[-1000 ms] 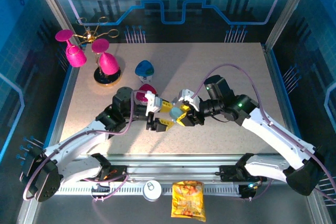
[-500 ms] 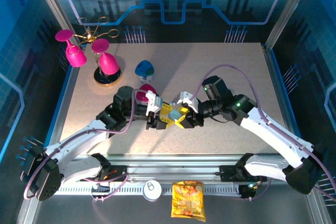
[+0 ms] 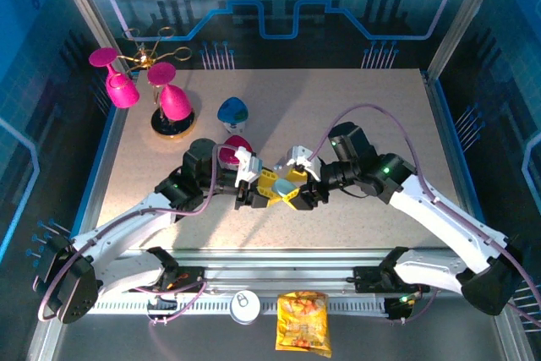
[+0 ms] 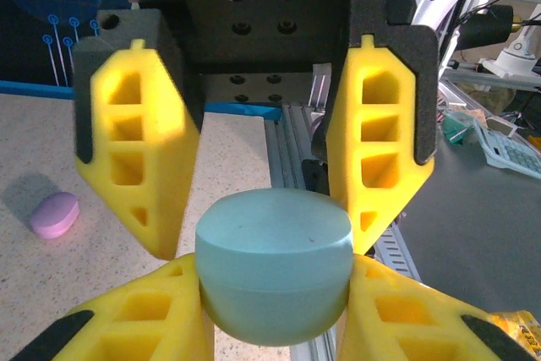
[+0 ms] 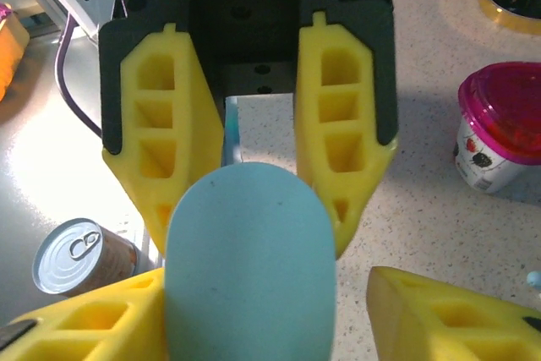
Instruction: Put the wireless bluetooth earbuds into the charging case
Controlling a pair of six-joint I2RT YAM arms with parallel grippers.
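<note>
Speckled beige table [image 3: 372, 124]; blue, seemingly printed walls [image 3: 279, 6].

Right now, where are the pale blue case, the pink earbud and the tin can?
pale blue case [image 4: 275, 238]: left wrist view, on its upper half.
pink earbud [image 4: 55, 214]: left wrist view, middle of its top.
tin can [image 5: 84, 258]: right wrist view, on its pull-tab lid.

Charging case [image 4: 275, 276] was pale teal, unmarked; one earbud [image 4: 55, 214] was pinkish-purple. Table [image 3: 380, 124] was beige with a fine speckle. Two goblets [image 3: 122, 89] were magenta, the can [image 3: 246, 305] silver, the snack bag [image 3: 303, 321] orange-yellow.
</note>
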